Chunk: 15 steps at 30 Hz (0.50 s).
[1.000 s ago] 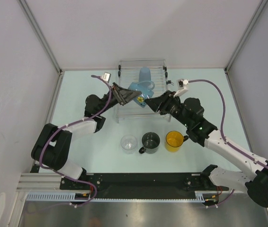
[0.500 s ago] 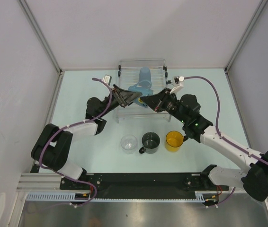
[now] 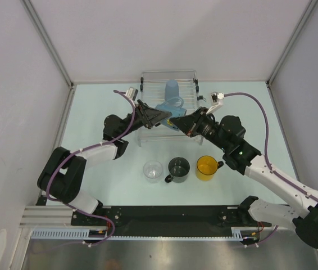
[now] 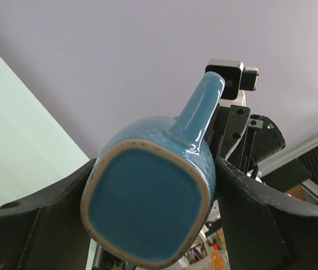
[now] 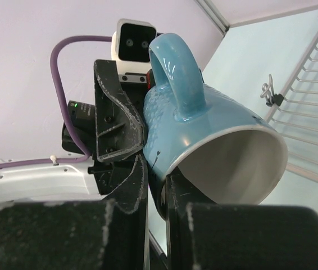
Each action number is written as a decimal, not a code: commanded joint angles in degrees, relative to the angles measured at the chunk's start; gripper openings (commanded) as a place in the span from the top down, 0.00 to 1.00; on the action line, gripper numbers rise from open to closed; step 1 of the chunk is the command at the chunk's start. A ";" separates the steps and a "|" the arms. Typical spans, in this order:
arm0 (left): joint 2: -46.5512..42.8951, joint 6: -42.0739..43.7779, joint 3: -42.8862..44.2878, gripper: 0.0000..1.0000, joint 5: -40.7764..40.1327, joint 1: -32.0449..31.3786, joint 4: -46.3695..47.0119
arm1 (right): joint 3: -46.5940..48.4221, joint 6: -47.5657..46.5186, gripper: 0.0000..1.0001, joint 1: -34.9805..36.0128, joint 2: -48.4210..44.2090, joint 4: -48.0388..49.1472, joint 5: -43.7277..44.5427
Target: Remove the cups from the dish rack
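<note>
Overhead, blue mug (image 3: 167, 108) shows only partly.

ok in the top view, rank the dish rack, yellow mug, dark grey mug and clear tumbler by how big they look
1. dish rack, by far
2. yellow mug and dark grey mug, about alike
3. clear tumbler, marginally smaller, too close to be sure

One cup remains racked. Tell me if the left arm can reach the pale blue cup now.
Probably not yet: the left gripper is still letting go of the blue mug, which the right gripper now pinches. The pale blue cup stands in the dish rack just beyond; release first.
</note>
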 commanded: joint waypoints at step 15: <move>-8.72 23.14 3.35 0.00 -9.70 9.56 -28.36 | 15.56 -13.00 1.00 -0.31 -3.01 -24.88 19.99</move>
